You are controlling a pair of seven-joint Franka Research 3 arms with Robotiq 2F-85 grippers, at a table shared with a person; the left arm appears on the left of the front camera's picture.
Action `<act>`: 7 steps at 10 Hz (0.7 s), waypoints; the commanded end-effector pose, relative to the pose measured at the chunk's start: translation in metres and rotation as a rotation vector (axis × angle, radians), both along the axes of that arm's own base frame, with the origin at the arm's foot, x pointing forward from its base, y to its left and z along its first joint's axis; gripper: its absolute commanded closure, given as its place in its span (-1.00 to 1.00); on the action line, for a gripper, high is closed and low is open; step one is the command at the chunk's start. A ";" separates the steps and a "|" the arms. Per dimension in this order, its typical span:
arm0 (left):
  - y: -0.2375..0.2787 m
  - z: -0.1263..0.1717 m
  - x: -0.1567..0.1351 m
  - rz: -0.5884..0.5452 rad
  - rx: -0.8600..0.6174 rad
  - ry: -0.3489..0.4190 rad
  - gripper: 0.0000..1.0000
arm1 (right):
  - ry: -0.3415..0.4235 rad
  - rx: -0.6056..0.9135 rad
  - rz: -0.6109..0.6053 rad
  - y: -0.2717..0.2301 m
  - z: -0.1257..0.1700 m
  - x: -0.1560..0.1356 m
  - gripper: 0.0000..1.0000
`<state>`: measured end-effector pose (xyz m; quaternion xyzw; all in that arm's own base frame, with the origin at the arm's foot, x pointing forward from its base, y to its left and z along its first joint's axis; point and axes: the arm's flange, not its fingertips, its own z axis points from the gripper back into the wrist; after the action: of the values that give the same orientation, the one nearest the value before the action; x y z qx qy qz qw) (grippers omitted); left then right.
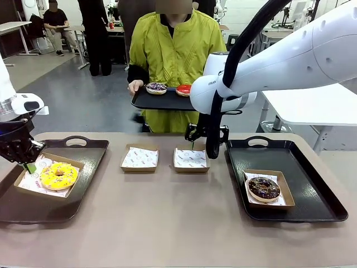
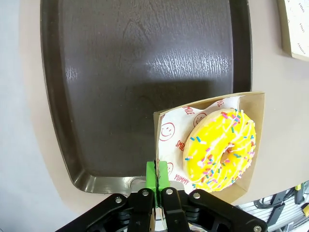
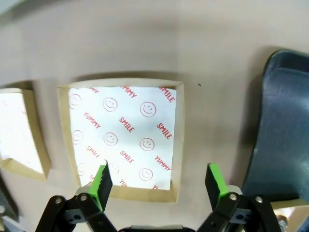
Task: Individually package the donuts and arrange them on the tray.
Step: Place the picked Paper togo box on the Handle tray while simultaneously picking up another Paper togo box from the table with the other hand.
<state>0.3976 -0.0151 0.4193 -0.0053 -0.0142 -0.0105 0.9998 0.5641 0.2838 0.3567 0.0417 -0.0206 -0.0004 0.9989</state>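
LEFT: left gripper (image 2: pixel 157 176) pinched shut on box (image 2: pixel 158 140) rim; yellow donut (image 2: pixel 222 150) inside, lower left of front view, on tray (image 2: pixel 145 72) | RIGHT: right gripper (image 3: pixel 159 177) wide open, empty, over empty box (image 3: pixel 179 125) | TIP: hold box level, seat it fully inside tray, then release.

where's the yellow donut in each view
front view: lower left, yellow donut in a lined box on the left tray.
left wrist view: lower right, just above the left gripper, shut on that box's edge.
right wrist view: an empty box instead.
shared landmark: the left tray, front and left wrist views.
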 end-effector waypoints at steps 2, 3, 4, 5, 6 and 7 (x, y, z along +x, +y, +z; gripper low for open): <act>-0.005 -0.017 0.007 0.053 -0.048 0.005 0.97 | -0.013 -0.054 -0.021 0.001 -0.016 -0.003 -1.00; -0.008 -0.022 0.007 0.046 -0.023 -0.003 0.97 | -0.007 -0.040 -0.029 -0.002 -0.019 -0.002 -1.00; -0.010 -0.028 0.008 0.040 -0.010 -0.003 0.97 | 0.004 -0.032 -0.036 -0.004 -0.023 -0.001 -1.00; -0.010 -0.032 0.009 0.033 0.000 0.004 0.97 | 0.006 -0.034 -0.042 -0.005 -0.025 0.000 -1.00; -0.010 -0.035 0.009 0.032 0.004 0.007 0.97 | 0.011 -0.038 -0.045 -0.006 -0.028 0.002 -1.00; -0.010 -0.038 0.009 0.030 0.007 0.006 0.97 | 0.016 -0.037 -0.044 -0.005 -0.031 0.003 -1.00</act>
<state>0.4077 -0.0242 0.3851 -0.0144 -0.0016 -0.0024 0.9999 0.5656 0.2745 0.3309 0.0259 -0.0055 -0.0078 0.9996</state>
